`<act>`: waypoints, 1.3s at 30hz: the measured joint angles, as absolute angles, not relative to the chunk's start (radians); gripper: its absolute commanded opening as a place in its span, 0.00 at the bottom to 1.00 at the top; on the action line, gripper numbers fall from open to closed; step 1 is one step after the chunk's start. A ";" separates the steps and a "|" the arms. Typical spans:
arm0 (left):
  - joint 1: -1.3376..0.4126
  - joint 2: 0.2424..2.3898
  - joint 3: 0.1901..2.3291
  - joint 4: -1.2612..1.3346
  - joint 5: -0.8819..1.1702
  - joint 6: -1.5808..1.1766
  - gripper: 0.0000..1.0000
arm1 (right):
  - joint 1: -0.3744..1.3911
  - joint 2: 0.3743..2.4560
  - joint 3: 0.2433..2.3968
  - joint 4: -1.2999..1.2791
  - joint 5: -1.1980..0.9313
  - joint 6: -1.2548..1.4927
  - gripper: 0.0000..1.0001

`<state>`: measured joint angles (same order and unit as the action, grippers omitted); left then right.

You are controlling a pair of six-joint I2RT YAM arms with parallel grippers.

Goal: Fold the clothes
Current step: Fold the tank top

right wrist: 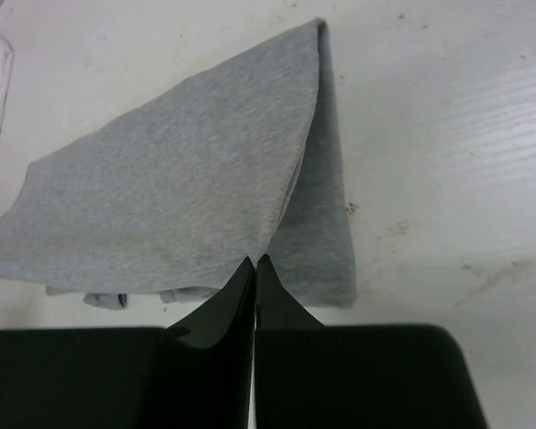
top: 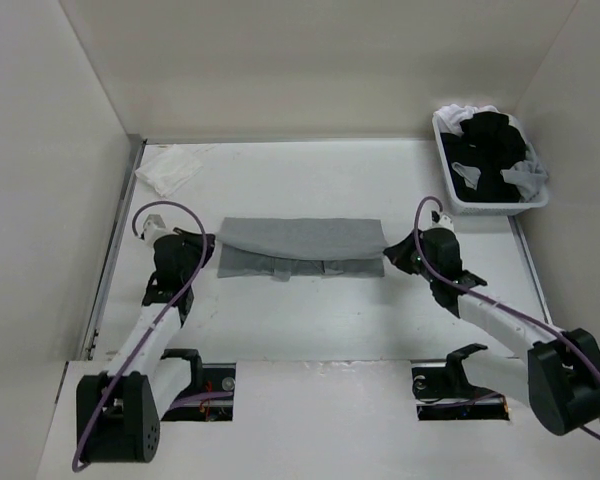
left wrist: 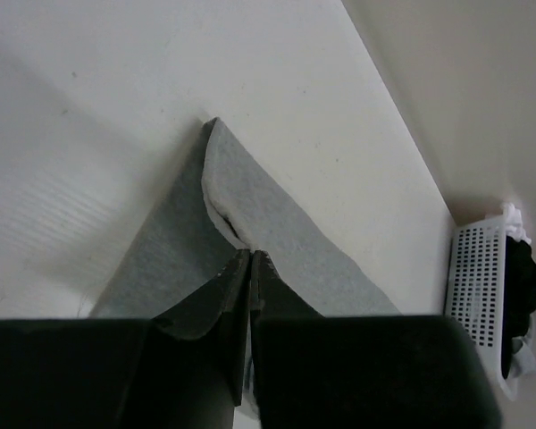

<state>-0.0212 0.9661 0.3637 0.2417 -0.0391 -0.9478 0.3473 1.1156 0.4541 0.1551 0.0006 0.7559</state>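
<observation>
Left gripper (left wrist: 252, 257), right gripper (right wrist: 254, 261) each pinching end of T-shirt (top: 300, 238), top layer raised above desk (top: 300, 330). Soft, light knit; likely sags between holds, so grip corners, keep taut.

We see our left claw (left wrist: 252, 259) with its two black fingers pressed together on the edge of the grey T-shirt (left wrist: 266, 207). A lighter layer lies over a shadowed one, and both end in a corner on the white tabletop (left wrist: 116, 107). At the right edge stands a white perforated basket (left wrist: 475, 277) holding black garments (left wrist: 525, 286).
</observation>
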 measured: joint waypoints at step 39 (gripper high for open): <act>-0.463 1.220 0.405 0.296 -0.139 -0.892 0.21 | 0.245 1.465 0.426 0.363 -0.131 0.937 0.03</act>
<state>-0.4625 1.2201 0.4046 0.2958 -0.1394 -0.8921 0.2447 1.4647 0.4255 0.3630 -0.1314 0.9367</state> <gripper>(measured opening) 0.207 0.108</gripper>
